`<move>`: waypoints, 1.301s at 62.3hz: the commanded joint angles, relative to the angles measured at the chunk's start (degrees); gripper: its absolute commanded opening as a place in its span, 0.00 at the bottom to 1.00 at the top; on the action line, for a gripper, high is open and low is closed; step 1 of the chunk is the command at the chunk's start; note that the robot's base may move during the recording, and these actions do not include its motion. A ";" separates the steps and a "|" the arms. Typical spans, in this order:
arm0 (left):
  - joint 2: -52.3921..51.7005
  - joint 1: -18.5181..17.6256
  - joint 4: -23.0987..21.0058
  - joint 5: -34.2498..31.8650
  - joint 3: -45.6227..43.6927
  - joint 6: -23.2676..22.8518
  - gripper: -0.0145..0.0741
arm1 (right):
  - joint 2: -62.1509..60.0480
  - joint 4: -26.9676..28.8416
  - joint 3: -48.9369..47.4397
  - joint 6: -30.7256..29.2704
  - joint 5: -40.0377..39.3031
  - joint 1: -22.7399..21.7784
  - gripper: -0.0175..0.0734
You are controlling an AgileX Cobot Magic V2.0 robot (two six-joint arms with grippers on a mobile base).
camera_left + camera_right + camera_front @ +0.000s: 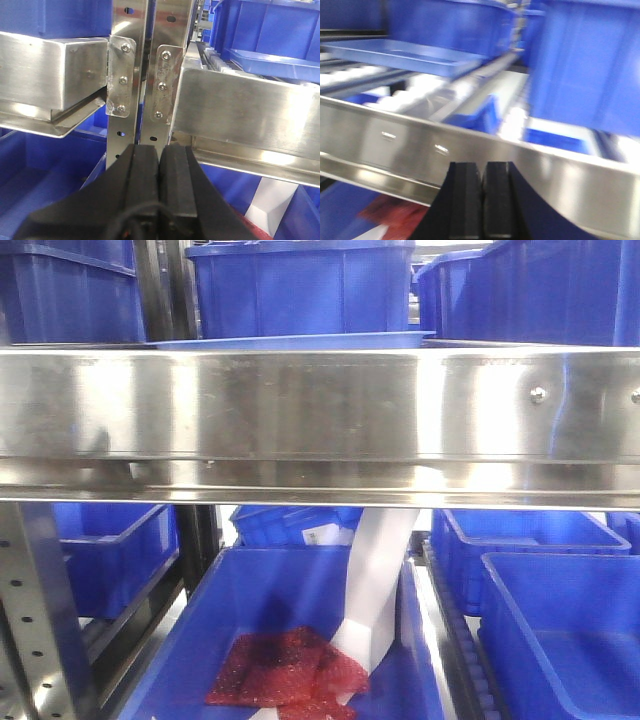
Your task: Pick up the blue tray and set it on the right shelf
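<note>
Black padded fingers (pixel 481 200) of both arms pressed closed, empty, glossy shallow blue tray (pixel 405 54) on brushed-steel middle shelf (pixel 395 137)

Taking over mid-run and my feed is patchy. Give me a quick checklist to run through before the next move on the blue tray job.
1. Left hand empty: ok, pads pressed together with nothing between them.
2. Right hand empty: ok, shut on nothing.
3. Blue tray located: ok, the right wrist view shows it lying flat on the shelf rollers behind the steel rail, apart from both hands.
4. Hands ready to grasp: not ok, both are shut and must open first.
5. Right wrist view sharp enough to align: not ok, it is motion-blurred.
6. Free spot on the right shelf: cannot tell, deep blue bins crowd it.
</note>
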 commanded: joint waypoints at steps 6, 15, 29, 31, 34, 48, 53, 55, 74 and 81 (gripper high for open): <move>-0.88 -0.03 -0.47 -4.40 1.74 0.14 0.11 | -8.02 1.21 6.06 -1.16 -9.75 -4.12 0.26; -0.88 -0.03 -0.47 -4.27 1.74 0.14 0.11 | -8.85 1.44 7.37 -1.32 -10.16 -5.46 0.26; -0.88 -0.03 -0.47 -4.27 1.74 0.14 0.11 | -9.01 1.48 7.37 -1.32 -10.76 -10.68 0.26; -0.88 -0.03 -0.47 -4.27 1.74 0.14 0.11 | -9.01 1.48 7.37 -1.32 -10.76 -10.82 0.26; -0.88 -0.03 -0.47 -4.27 1.74 0.14 0.11 | -9.01 1.48 7.37 -1.32 -10.76 -10.82 0.26; -0.88 -0.03 -0.47 -4.27 1.74 0.14 0.11 | -9.01 1.48 7.37 -1.32 -10.70 -10.82 0.26; -0.88 -0.03 -0.47 -4.27 1.74 0.14 0.11 | -9.01 1.48 7.37 -1.32 -10.70 -10.82 0.26; -0.88 -0.03 -0.47 -4.27 1.74 0.14 0.11 | -9.01 1.48 7.37 -1.32 -10.70 -10.82 0.26; -0.88 -0.03 -0.47 -4.27 1.74 0.14 0.11 | -9.01 1.48 7.37 -1.32 -10.70 -10.82 0.26; -0.88 -0.03 -0.47 -4.27 1.74 0.14 0.11 | -9.01 1.48 7.37 -1.32 -10.70 -10.82 0.26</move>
